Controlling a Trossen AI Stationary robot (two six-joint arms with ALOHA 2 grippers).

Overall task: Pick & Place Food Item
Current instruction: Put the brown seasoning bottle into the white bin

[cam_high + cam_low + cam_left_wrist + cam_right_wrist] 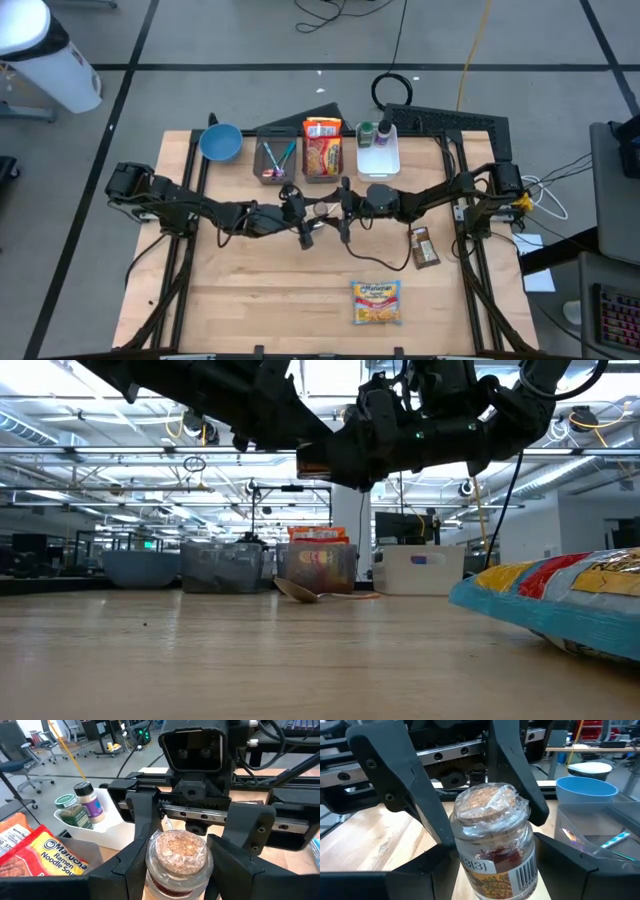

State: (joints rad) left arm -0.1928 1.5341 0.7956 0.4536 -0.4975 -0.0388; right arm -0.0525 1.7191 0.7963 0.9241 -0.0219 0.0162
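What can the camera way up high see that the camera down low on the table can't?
Only the high view shows the brown snack bar and the two spice bottles in the white bin.

Only the low view shows the room's ceiling lights behind, and a wooden spoon lying on the table.

Both show the blue bowl, the ramen packet and the ramen standing in the clear bin.

Jar [492, 840]: clear glass, tan cork-coloured top, white barcode label. Bowl [220, 141], upper left: blue. Ramen packet [377, 301], lower centre: yellow and red, blue edging. Bin [379, 152], upper centre: white.
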